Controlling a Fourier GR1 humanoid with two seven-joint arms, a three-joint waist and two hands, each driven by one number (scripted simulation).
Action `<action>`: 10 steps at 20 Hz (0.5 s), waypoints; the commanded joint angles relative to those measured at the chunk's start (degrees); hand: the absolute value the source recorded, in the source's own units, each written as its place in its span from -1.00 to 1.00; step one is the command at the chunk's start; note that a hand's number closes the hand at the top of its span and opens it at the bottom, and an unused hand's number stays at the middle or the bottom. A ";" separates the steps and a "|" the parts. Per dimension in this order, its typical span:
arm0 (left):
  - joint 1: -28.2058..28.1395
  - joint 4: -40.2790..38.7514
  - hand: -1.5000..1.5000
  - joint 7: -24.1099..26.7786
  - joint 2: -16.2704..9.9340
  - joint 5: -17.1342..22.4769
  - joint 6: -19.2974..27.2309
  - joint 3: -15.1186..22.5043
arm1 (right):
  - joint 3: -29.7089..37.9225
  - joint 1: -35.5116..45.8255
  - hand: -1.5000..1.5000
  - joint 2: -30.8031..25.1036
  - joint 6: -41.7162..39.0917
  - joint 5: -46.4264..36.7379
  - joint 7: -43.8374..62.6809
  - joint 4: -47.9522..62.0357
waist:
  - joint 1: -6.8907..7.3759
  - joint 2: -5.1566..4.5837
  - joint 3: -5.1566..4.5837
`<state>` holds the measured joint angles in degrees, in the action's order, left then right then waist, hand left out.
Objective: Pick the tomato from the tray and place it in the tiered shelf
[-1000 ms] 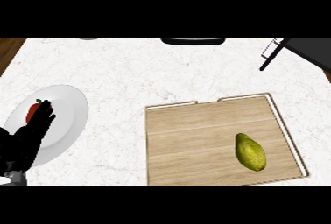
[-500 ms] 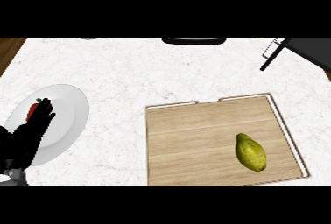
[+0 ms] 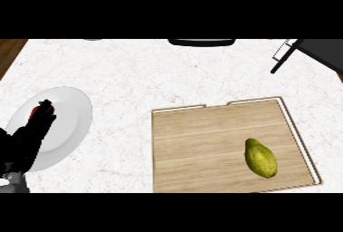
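Look to the left edge of your head view: the robot's black left hand (image 3: pixel 30 136) lies over the round white plate (image 3: pixel 70 118), its fingers stretched up along the plate's left side and reaching to a small red tomato (image 3: pixel 33 111), of which only a sliver shows beside the fingertips. You can see the fingers touching or covering it, but whether they are curled round it or merely laid against it, you cannot tell from this angle. The plate rests on the white speckled stone counter (image 3: pixel 154 72). Well apart to the right sits the pale wooden tray (image 3: pixel 201 149) with a thin raised white rim, and on its right half lies an elongated yellow-green fruit (image 3: pixel 261 157), tilted slightly, touching nothing else. At the top right corner a black metal frame (image 3: pixel 285 54) of thin bars juts in, and a dark rounded object (image 3: pixel 201 41) sits at the counter's far edge. Your right hand shows nowhere.
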<state>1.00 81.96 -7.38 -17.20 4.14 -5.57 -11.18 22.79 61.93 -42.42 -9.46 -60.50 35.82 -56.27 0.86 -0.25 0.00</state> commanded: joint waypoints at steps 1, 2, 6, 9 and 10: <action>-1.44 -1.69 0.00 3.68 1.09 -0.64 -0.53 0.08 | 1.68 0.31 1.00 -1.28 5.12 1.02 -4.14 7.83 | 0.15 -0.05 -0.01; -0.72 -0.17 0.00 1.76 0.57 -1.10 0.14 0.12 | 2.31 -0.34 1.00 -1.98 6.17 1.14 -5.13 9.98 | 0.17 -0.05 0.01; -2.70 -0.19 0.00 4.19 2.58 -2.47 1.05 1.34 | 4.91 -1.19 1.00 -2.89 12.78 0.09 -1.48 12.88 | 0.38 -0.12 0.03; -0.54 -1.47 0.00 2.37 0.59 -1.18 -0.60 -0.21 | 2.93 0.27 -1.00 -5.83 10.07 -0.77 -4.80 19.00 | 0.30 -0.13 0.01; -1.65 1.13 0.00 0.27 -0.16 0.60 -2.17 -0.67 | 2.48 0.56 -1.00 -4.48 13.19 -1.40 -6.03 21.82 | 0.93 -0.24 0.04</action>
<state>0.05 81.51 -5.82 -16.52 3.36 -6.10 -11.18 25.91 61.83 -45.85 1.18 -60.80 32.27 -41.18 1.24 -0.37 0.02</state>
